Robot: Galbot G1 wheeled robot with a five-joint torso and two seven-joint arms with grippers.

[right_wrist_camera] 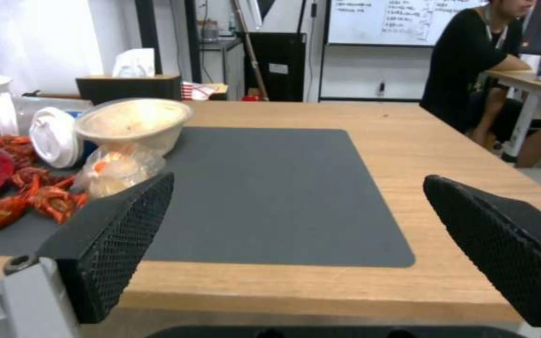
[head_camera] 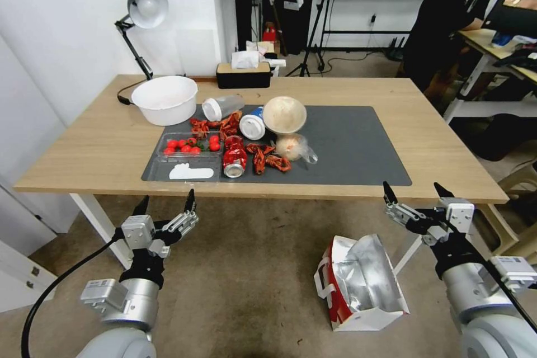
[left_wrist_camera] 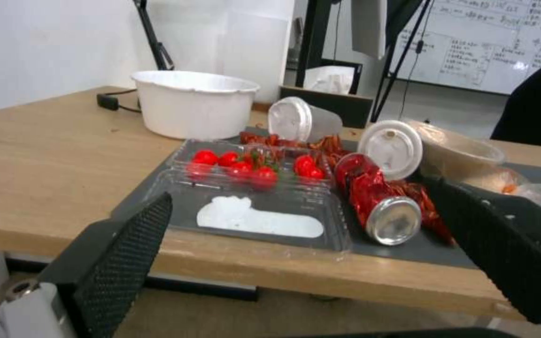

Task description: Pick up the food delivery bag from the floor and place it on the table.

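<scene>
- Food delivery bag [head_camera: 361, 285] stands upright on the floor [head_camera: 251, 279], below the table's [head_camera: 84, 162] front edge.
- Right gripper [head_camera: 412, 194] and left gripper [head_camera: 166, 205] hover spread wide, empty.
- Foil lining may likely crumple or slip if pinched.

Table [head_camera: 100, 145]: far right corner inside the head view. Food delivery bag [head_camera: 358, 285]: interior depth hidden by foil lining. Whiteboard [left_wrist_camera: 490, 42] writing: illegible.

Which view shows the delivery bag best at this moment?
The head view: the bag stands upright on the floor by the right end effector, foil lining facing up. Both wrist views look across the table instead.
</scene>
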